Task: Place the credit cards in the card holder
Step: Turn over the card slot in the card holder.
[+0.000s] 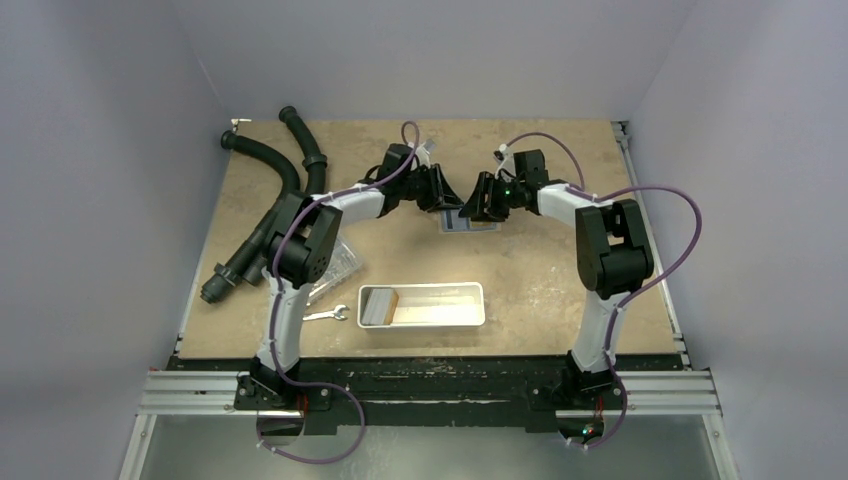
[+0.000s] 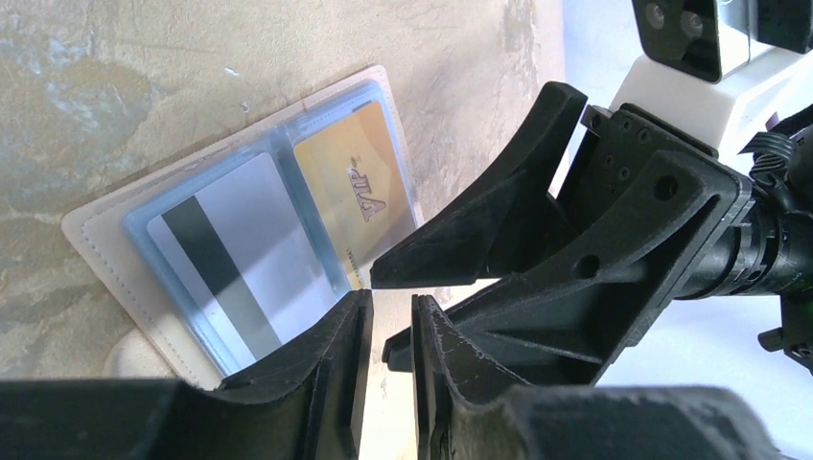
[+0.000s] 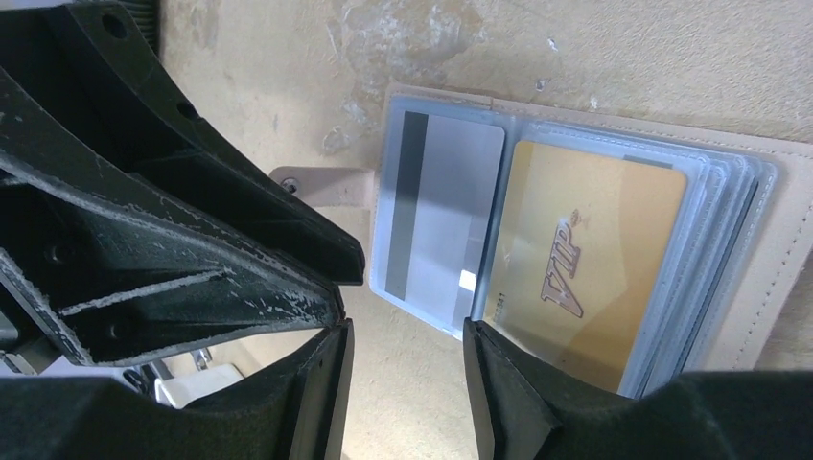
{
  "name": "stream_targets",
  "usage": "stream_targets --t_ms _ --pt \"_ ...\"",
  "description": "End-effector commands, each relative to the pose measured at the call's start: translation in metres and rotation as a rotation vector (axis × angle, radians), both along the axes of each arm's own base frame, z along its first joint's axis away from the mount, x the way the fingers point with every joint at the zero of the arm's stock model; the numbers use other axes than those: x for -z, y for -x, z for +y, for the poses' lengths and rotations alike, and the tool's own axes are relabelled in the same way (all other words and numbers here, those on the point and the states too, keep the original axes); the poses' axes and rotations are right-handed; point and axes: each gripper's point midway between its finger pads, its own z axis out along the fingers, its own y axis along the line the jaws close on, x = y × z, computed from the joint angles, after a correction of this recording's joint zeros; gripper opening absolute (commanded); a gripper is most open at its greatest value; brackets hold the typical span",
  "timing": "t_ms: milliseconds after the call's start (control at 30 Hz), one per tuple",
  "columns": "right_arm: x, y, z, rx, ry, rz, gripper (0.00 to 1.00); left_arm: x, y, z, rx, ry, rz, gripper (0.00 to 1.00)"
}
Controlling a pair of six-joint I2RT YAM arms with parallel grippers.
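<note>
Now, beige bifold card holder (image 3: 786, 240) (grey striped card (image 3: 446, 211), gold card (image 3: 594, 259) inside) at twelve o'clock; black left gripper (image 2: 390, 316) barely ajar, right gripper (image 3: 405, 345) wider, both empty.

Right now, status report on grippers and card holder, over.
Left gripper and right gripper open, empty. Card holder lies open, grey card and gold card sleeved. Nothing blocking.

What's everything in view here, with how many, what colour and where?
card holder: one, beige, blue sleeves, open, far middle
grey card: one, dark-striped, in holder
gold card: one, gold, in holder
loose cards: count unclear, grey and tan, tray's left end
tray: one, white, near middle
wrench: one, silver, left of tray
clear box: one, transparent, by left arm
hoses: several, black, far left
left gripper: one, black, open, at holder
right gripper: one, black, open, at holder
</note>
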Motion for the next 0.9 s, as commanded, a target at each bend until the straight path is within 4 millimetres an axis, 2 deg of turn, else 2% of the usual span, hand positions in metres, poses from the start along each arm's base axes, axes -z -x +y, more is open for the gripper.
stream_targets --t_ms 0,100,200,300,400,500,667,800,867 --pt "-0.022 -0.007 -0.002 -0.002 0.013 -0.082 0.53 -0.017 -0.007 -0.005 0.005 0.005 -0.057 0.26" --pt "-0.018 -0.012 -0.01 0.025 0.066 -0.089 0.52 -0.005 -0.011 0.013 -0.05 -0.117 -0.069 0.38" --pt "-0.017 -0.016 -0.008 0.032 0.056 -0.089 0.38 -0.002 -0.012 0.022 -0.086 -0.155 -0.076 0.45" --pt "-0.017 -0.019 0.0 0.022 0.038 -0.083 0.22 -0.002 -0.015 0.03 -0.125 -0.192 -0.095 0.47" --pt "-0.016 -0.023 0.005 0.021 0.038 -0.084 0.14 -0.002 -0.016 0.034 -0.137 -0.21 -0.109 0.49" --pt "-0.01 -0.027 0.01 0.018 0.037 -0.066 0.11 0.006 -0.013 0.032 -0.124 -0.202 -0.086 0.5" --pt "0.001 -0.034 0.011 0.04 0.061 -0.054 0.07 0.006 -0.013 0.031 -0.122 -0.193 -0.085 0.5" --pt "0.018 -0.034 0.004 0.071 0.11 -0.016 0.0 0.005 -0.011 0.028 -0.112 -0.18 -0.085 0.51" --pt "0.026 -0.034 0.002 0.084 0.132 0.001 0.0 0.006 -0.011 0.026 -0.103 -0.174 -0.083 0.51"
